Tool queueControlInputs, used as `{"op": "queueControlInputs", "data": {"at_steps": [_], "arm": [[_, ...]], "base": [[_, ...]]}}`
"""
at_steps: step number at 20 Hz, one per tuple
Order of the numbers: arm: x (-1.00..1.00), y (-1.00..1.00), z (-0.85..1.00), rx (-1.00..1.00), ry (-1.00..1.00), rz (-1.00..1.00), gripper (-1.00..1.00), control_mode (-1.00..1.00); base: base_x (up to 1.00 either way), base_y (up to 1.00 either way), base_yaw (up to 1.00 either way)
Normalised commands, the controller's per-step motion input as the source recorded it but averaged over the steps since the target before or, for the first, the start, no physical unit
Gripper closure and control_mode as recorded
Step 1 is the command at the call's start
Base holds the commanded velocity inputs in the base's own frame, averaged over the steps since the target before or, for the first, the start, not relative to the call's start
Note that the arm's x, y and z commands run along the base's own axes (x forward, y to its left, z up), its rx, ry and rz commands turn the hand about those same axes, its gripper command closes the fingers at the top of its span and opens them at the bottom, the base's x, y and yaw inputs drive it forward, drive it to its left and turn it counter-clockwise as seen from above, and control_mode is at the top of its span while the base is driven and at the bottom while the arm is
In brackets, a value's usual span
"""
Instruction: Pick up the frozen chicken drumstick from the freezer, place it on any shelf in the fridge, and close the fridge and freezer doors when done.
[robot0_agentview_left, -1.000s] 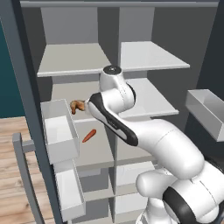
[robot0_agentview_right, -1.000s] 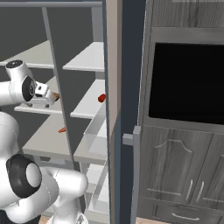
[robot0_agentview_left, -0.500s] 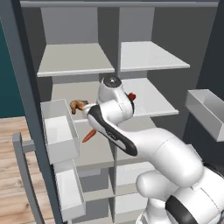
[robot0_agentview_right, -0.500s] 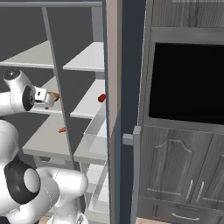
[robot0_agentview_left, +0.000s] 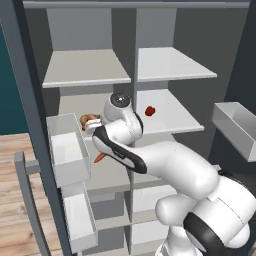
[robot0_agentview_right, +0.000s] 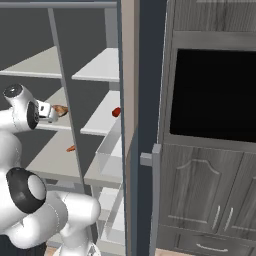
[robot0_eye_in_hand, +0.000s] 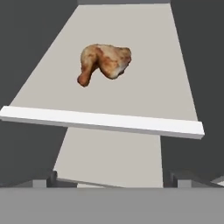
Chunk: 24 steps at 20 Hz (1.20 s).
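1. Tall grey cabinet, both doors open; freezer (robot0_agentview_left: 85, 75) is the left column, fridge (robot0_agentview_left: 172, 70) the right one, pale shelves throughout.
2. Frozen chicken drumstick (robot0_eye_in_hand: 104, 62) lies on a freezer shelf, at 12 o'clock from my gripper (robot0_agentview_left: 89, 126) in the hand view, not touched.
3. Left base view adds an orange stick (robot0_agentview_left: 99, 158) one shelf lower and a red item (robot0_agentview_left: 149, 111) on a fridge shelf.
4. My arm reaches into the freezer at drumstick height; fingertips sit wide apart, holding nothing.

No text, label, brand, number or sign can be read on anything seen in any of the three views.
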Motion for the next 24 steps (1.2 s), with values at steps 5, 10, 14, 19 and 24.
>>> {"op": "queueControlInputs", "data": {"at_steps": [5, 10, 14, 19, 24], "arm": [[0.33, 0.32, 0.0, 0.03, 0.0, 0.0, -1.0, -1.0], [0.33, 0.19, -0.01, 0.03, 0.0, -0.02, -1.0, -1.0], [0.32, 0.13, -0.04, 0.0, 0.0, -0.04, -1.0, -1.0], [0.37, 0.08, -0.13, 0.0, 0.0, -0.04, -1.0, -1.0], [0.31, 0.0, -0.27, 0.0, 0.03, -0.01, -1.0, -1.0]], "base": [[0.0, 0.0, 0.0], [0.0, 0.0, 0.0], [0.0, 0.0, 0.0], [0.0, 0.0, 0.0], [0.0, 0.0, 0.0]]}}
